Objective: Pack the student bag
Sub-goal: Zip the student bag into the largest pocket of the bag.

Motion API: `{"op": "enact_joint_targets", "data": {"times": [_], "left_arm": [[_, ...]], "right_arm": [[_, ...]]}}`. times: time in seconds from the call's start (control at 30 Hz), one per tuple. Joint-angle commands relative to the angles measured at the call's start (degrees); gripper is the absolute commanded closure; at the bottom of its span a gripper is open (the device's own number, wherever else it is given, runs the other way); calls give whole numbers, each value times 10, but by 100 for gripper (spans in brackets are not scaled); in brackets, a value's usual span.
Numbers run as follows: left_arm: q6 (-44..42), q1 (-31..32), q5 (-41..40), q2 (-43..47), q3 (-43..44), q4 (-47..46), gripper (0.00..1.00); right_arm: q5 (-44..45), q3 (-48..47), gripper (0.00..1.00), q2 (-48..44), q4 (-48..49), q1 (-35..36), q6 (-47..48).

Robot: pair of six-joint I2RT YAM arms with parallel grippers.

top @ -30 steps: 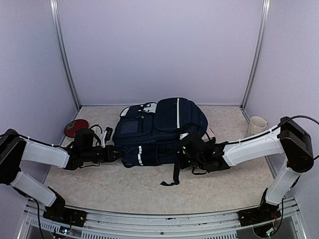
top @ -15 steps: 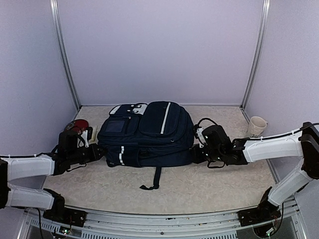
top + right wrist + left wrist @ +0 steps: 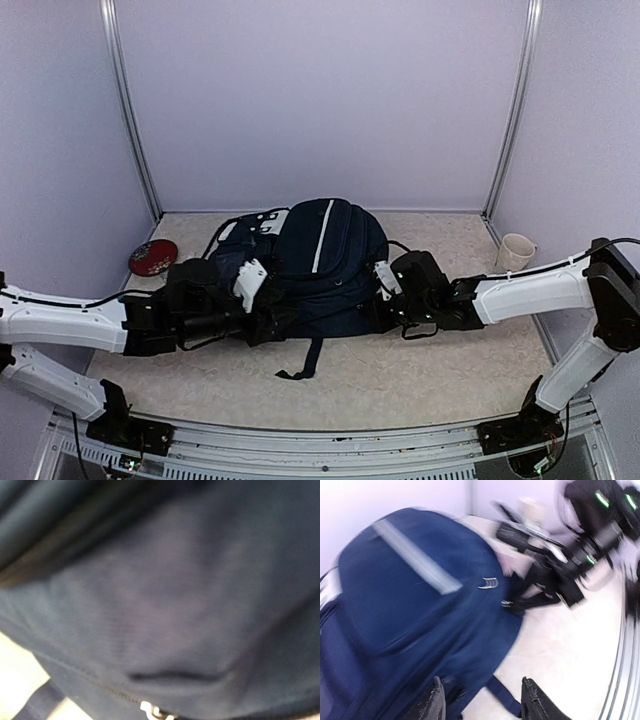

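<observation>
The student bag (image 3: 318, 258), dark navy with a thin white stripe, lies in the middle of the table. My left gripper (image 3: 268, 322) is at its front left edge. In the left wrist view the bag (image 3: 405, 605) fills the left side, and my left gripper (image 3: 482, 704) is open, with the bag's lower edge and a navy strap (image 3: 506, 707) between the fingers. My right gripper (image 3: 384, 298) is against the bag's right side. The right wrist view shows only blurred navy fabric (image 3: 165, 595) and a white zip pull (image 3: 154, 711); its fingers are hidden.
A red round object (image 3: 152, 257) lies at the far left of the table. A white cup (image 3: 517, 250) stands at the right by the wall. A black strap (image 3: 303, 362) trails from the bag toward the front edge. The right arm (image 3: 570, 545) shows blurred in the left wrist view.
My left arm has swung right, from the bag's left end to its front edge. The bag has shifted slightly left. My right gripper has stayed against it.
</observation>
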State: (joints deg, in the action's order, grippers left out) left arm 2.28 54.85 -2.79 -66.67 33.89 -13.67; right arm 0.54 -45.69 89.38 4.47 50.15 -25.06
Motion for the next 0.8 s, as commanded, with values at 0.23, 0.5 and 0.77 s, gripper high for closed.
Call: {"op": "enact_joint_targets", "data": {"times": [0.23, 0.5, 0.77], "left_arm": [[-178, 104, -236, -238, 197, 177, 49], [-211, 107, -287, -355, 230, 192, 38], [-243, 95, -505, -402, 209, 43, 66]], "right_arm": [[-45, 5, 100, -21, -33, -10, 0], [-59, 9, 100, -38, -45, -22, -9], [-55, -1, 100, -37, -94, -54, -3]]}}
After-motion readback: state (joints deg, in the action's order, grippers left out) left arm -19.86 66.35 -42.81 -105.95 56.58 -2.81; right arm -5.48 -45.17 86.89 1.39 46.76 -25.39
